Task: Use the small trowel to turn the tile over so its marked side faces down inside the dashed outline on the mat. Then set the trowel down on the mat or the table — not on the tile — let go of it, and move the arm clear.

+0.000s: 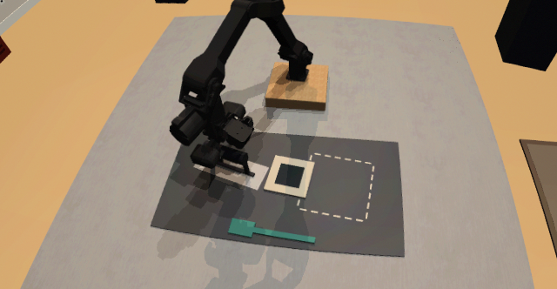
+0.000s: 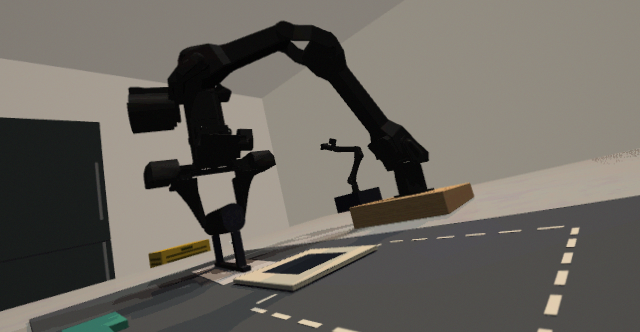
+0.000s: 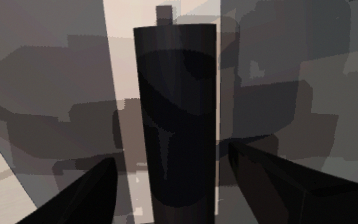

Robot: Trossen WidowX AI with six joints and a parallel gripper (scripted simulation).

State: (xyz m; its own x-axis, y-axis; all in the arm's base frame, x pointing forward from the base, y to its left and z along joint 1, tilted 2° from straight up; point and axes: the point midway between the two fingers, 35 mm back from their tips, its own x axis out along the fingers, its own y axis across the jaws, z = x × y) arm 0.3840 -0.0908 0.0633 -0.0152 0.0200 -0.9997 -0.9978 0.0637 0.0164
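The trowel has a black cylinder handle point(image 1: 235, 155) point(image 2: 226, 219) point(image 3: 180, 125) on two posts above a thin pale blade point(image 1: 260, 179). The blade lies on the mat point(image 1: 387, 237) just left of the tile in the top view. My gripper point(image 1: 231, 151) point(image 2: 223, 216) point(image 3: 173, 158) is open, pointing down, with its fingers on either side of the handle; gaps show beside it in the wrist view. The tile point(image 1: 289, 176) point(image 2: 305, 263) lies flat, its dark square up, across the left edge of the dashed outline point(image 2: 561, 277).
A teal flat paddle point(image 1: 243, 228) point(image 2: 107, 322) with a thin handle lies near the mat's front edge. The arm's wooden base point(image 1: 300, 90) point(image 2: 400, 213) stands behind the mat. The arm arches over the table's left part in the top view.
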